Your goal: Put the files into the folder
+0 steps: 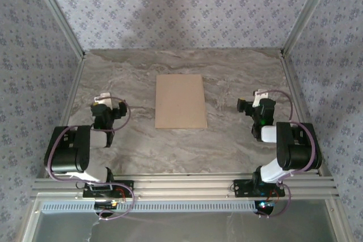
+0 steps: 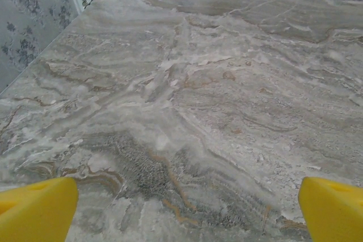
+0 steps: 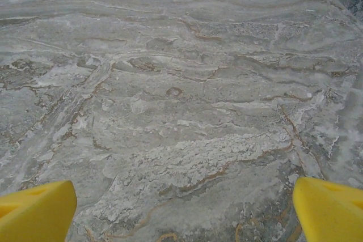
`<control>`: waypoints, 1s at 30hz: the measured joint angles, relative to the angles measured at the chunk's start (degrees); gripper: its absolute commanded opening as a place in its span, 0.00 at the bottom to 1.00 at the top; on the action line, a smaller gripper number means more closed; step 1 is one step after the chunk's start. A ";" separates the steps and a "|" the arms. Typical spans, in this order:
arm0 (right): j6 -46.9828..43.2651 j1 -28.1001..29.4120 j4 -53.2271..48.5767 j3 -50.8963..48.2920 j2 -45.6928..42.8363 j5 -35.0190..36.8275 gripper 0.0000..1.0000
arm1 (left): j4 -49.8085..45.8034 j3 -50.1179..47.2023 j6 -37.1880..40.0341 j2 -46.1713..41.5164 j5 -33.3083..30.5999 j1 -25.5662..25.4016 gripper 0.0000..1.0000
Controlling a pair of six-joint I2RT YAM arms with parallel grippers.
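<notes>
Here, the grey-veined marble tabletop (image 1: 238,140) carries the flat tan rectangular cardboard folder (image 1: 180,101) at its middle (cover shut) — well apart from both arms. Left gripper (image 2: 186,211) and right gripper (image 3: 184,211) hover over bare marble, yellow fingers (image 2: 37,211) spread wide — holding nothing.

Soft, even light falls from above on the grey marble-patterned worktop (image 1: 238,140) in the overhead view. Shadows are faint there, just dull smudges close under the left arm (image 1: 71,154) and the right arm (image 1: 292,148). A broad, dim patch darkens the floral-papered back wall (image 1: 170,4) near its upper middle. The flat tan cardboard folder (image 1: 180,101) looks matt and evenly lit. This view is slightly soft throughout.

Both wrist views are brighter and a little washed out, with the stone's pale veins nearly white. The yellow fingertips (image 2: 37,208) of the left claw (image 2: 184,213) are blurred at the bottom corners, as are the yellow fingertips (image 3: 34,211) of the right claw (image 3: 184,211). The worktop's far edge softens too.
</notes>
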 measured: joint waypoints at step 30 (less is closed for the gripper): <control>-1.29 0.07 0.00 0.00 0.00 -2.12 1.00 | -5.99 5.01 0.35 1.05 -3.82 -0.79 1.00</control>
